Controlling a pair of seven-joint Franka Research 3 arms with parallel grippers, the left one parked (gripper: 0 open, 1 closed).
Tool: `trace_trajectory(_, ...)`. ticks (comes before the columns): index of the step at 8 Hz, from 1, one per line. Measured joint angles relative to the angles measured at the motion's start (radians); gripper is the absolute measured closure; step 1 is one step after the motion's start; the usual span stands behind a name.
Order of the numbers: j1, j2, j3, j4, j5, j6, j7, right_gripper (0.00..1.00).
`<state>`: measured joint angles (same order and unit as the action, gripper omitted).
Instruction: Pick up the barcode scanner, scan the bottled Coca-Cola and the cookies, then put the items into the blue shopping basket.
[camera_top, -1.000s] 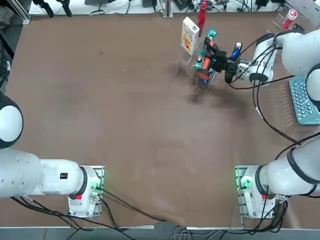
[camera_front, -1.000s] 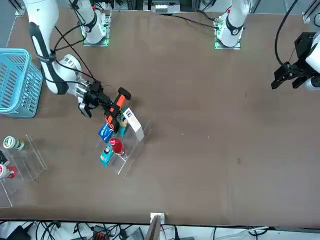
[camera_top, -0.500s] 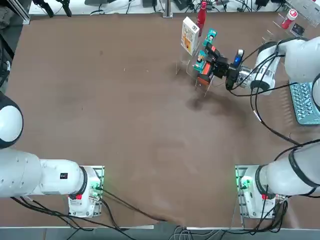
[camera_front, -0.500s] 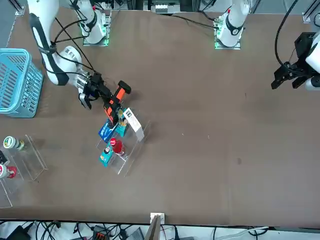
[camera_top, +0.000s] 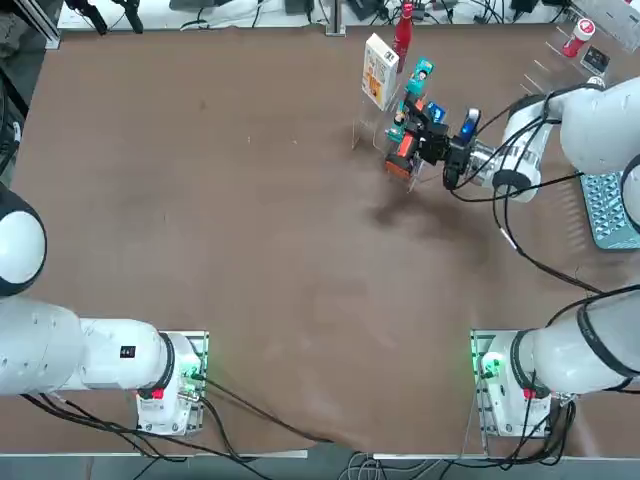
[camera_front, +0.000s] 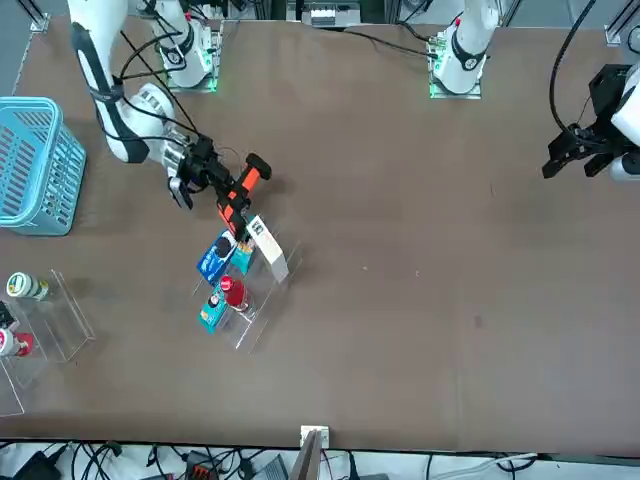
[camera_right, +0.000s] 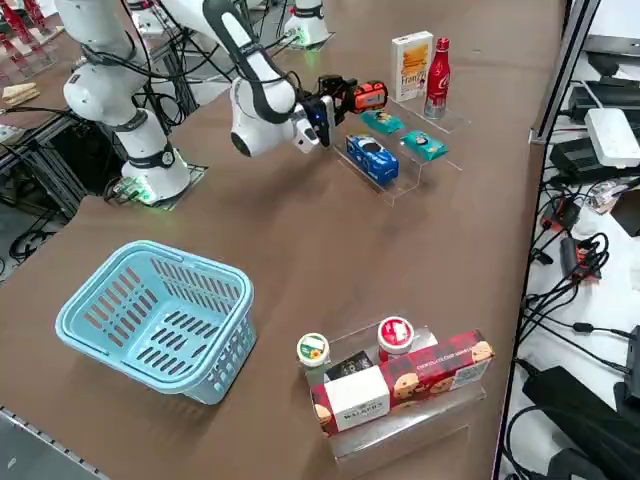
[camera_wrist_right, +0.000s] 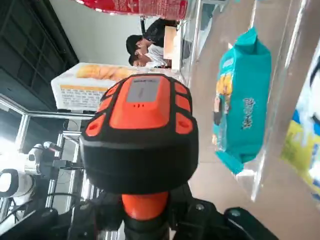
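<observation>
right gripper (camera_front: 205, 170) clamped on barcode scanner (camera_front: 243, 185) by the orange shaft, held above the table at the near edge of the clear rack | likely light, rigid, smooth plastic; shaft the sensible hold | cookies (camera_top: 380, 70) and bottled Coca-Cola (camera_top: 403, 28) upright at rack's far end | blue shopping basket (camera_right: 150, 318) well apart

Barcode scanner (camera_wrist_right: 140, 135): orange and black head fills the middle of the view, its orange shaft clamped in the right tool (camera_wrist_right: 145, 215). Cookies (camera_wrist_right: 95, 85): white box with yellow-orange print, beyond the scanner head. Teal snack packet (camera_wrist_right: 242, 100): lying flat on a clear acrylic stand (camera_wrist_right: 287, 75). Red label of the bottled Coca-Cola (camera_wrist_right: 135, 6): at the frame edge.
</observation>
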<state>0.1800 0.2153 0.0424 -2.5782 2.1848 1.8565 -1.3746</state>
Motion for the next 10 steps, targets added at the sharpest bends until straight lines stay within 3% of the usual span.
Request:
trace_trajectory(3, 0.041, -0.002, 0.000, -0.016, 0.044, 0.000, -0.023, 0.57)
trace_trajectory(10, 0.045, 0.001, 0.000, -0.021, 0.051, 0.001, -0.032, 0.57)
